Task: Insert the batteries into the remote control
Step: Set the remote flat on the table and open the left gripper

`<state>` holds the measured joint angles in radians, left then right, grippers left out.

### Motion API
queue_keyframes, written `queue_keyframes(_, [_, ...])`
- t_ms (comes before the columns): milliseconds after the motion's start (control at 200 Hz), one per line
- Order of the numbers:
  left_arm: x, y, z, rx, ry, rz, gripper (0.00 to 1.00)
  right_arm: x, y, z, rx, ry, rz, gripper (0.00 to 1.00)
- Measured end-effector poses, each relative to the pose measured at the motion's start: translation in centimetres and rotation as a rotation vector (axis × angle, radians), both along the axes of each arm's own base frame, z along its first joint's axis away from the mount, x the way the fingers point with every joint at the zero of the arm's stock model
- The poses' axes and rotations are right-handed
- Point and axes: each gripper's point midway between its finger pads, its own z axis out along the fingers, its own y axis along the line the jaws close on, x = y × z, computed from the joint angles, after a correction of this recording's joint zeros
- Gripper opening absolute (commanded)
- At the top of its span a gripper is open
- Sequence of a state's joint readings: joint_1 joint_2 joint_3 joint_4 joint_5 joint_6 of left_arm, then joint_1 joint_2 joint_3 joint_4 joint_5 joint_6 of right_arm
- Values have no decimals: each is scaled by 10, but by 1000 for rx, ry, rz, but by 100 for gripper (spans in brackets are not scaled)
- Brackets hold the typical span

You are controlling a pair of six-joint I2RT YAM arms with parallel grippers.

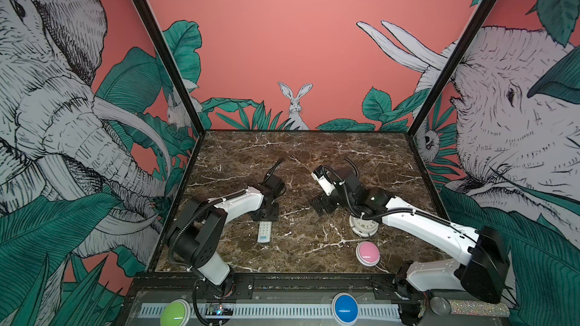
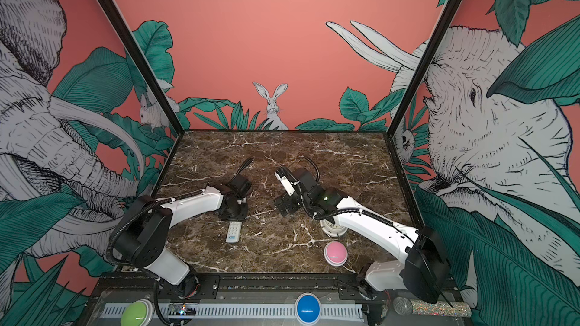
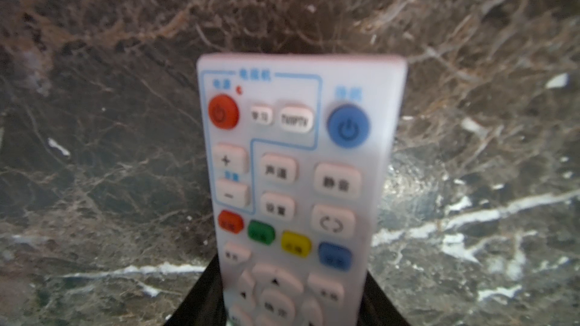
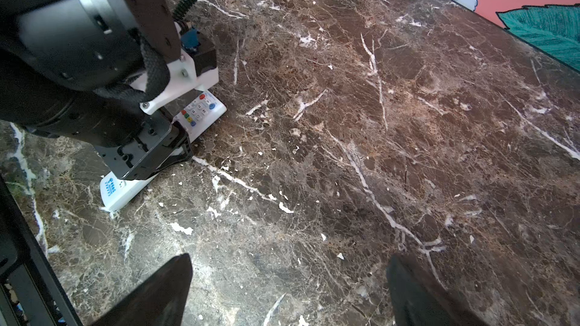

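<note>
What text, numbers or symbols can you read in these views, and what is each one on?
"TV/IPTV": white button on the remote control.
"+" and "−": two stacked buttons there.
"电视机", "声道", "静音": blue heading and two buttons, soft but legible.
Power symbols: its red and blue round buttons.
Other button labels: blurred.
Its blue logo: too small to read.
Numerals on the clock: too blurred to read.

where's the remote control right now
In both top views the remote control lies buttons up, left of centre on the marble table, gripped by the left claw.
</note>
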<state>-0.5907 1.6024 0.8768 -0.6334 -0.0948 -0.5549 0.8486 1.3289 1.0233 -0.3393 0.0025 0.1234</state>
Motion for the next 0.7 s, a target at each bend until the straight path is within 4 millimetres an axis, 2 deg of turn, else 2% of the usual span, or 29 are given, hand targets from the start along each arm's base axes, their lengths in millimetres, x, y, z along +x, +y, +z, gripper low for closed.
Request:
queue_keyframes(110, [1,-2,0,-6,-9,-1,6,0,0,0,0,0,0,99])
queue_keyframes(585, [5,-6,0,-23,-40,5,35,1,0,1,2,-2,-1,99])
queue_keyframes(700, [5,-6,0,-23,-44,5,36,0,0,1,3,-4,-1,99])
